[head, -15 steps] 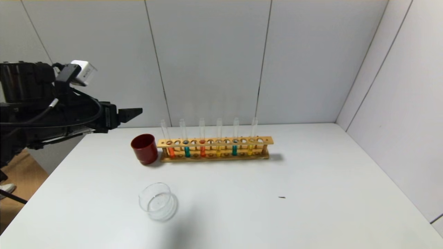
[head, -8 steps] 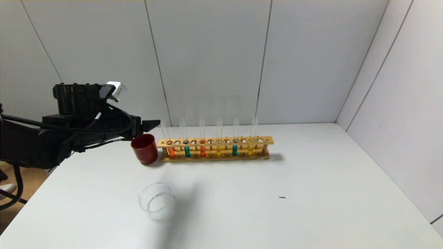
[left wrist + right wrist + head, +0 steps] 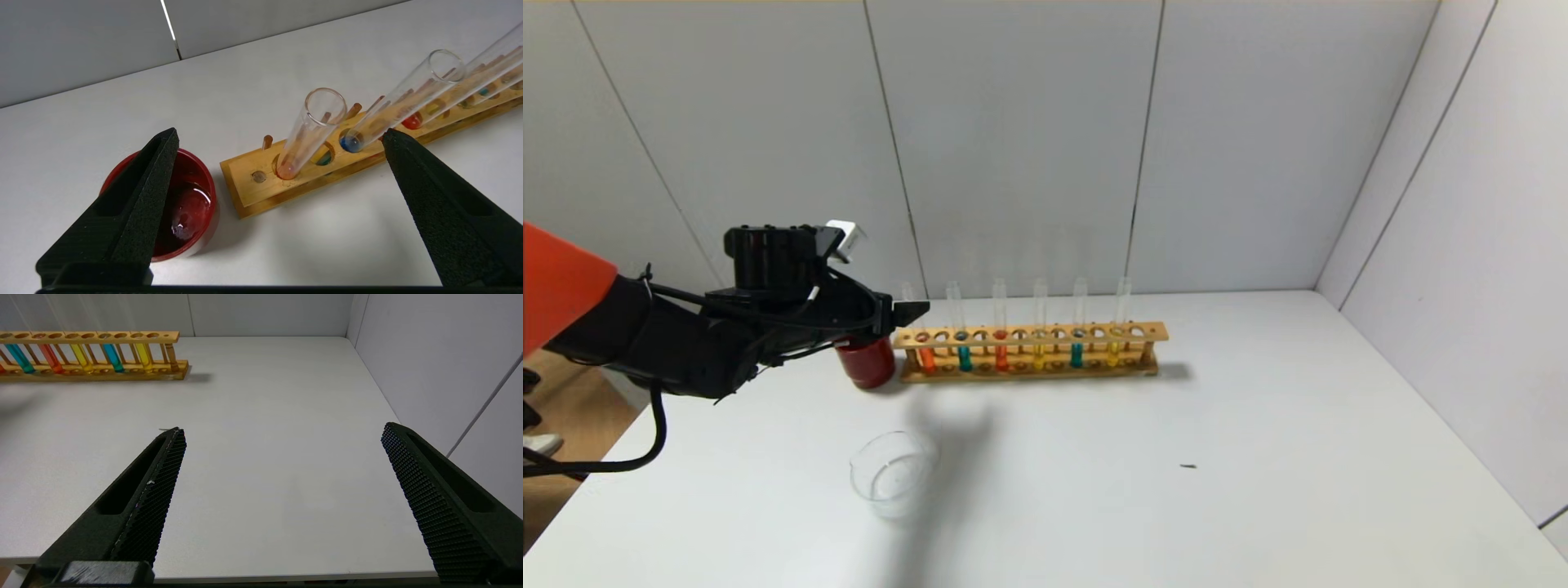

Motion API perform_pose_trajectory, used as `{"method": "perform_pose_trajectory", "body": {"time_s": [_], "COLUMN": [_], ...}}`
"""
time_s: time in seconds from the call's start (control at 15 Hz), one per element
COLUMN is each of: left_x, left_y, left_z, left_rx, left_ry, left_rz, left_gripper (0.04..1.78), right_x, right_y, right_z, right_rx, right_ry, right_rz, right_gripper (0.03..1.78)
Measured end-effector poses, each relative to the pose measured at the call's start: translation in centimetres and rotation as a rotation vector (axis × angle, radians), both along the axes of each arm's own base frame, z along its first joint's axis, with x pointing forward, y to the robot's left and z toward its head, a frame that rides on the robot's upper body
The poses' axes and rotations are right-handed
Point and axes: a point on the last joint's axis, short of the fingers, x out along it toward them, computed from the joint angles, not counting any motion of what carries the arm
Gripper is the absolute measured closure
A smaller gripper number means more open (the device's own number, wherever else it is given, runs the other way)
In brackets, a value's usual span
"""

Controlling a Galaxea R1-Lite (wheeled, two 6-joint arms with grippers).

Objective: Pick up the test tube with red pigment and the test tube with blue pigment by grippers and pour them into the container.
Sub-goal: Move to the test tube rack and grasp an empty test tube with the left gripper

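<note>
Head view: the desk (image 3: 1258, 457) fills the lower frame, and the left arm reaches in from the left edge toward the wooden rack (image 3: 1029, 353) standing at centre. The left claw (image 3: 913, 310) hangs just above the rack's left end, over the red cup (image 3: 864, 362) that sits just left of that end. In the left wrist view the left claw (image 3: 278, 139) is spread wide and holds nothing; its two fingers flank the first tube.

The test tube with red pigment (image 3: 921, 347) stands in the leftmost occupied hole, directly ahead of that claw and between its fingers' line. The test tube with blue pigment (image 3: 964, 349) stands one place to the right in frame. Both tubes stand near upright, long axis vertical, open mouths up, round ends in the rack.

The left arm is clearly the nearer. The right claw (image 3: 282, 433), also spread and empty, waits over the desk's near right edge, well apart from the rack.

The container (image 3: 892, 475) rests on the desk in the lower left, nearer the camera than the rack.
</note>
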Motion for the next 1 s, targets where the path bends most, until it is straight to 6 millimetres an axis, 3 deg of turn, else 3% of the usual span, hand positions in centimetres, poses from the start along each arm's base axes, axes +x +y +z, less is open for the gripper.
{"method": "perform_pose_trajectory", "body": {"time_s": [0.33,0.47,0.67,0.87,1.0], "left_x": [1.9,2.3,2.6,3.2,3.4], "left_y": [-0.9,-1.0,-1.2,-1.3,-1.9], "left_z": [-1.5,-2.0,-2.4,-2.7,-3.0], "left_rx": [0.004,0.005,0.007,0.006,0.005], "left_ry": [0.016,0.022,0.031,0.029,0.030], "left_rz": [-0.015,-0.018,-0.020,-0.022,-0.035], "left_gripper": [0.09,0.19,0.55,1.12,1.41], "right_x": [0.0,0.0,0.0,0.0,0.0], "right_y": [0.0,0.0,0.0,0.0,0.0], "right_z": [0.0,0.0,0.0,0.0,0.0], "right_rx": [0.000,0.000,0.000,0.000,0.000], "right_ry": [0.000,0.000,0.000,0.000,0.000], "right_rz": [0.000,0.000,0.000,0.000,0.000], "right_gripper": [0.06,0.06,0.06,0.06,0.06]}}
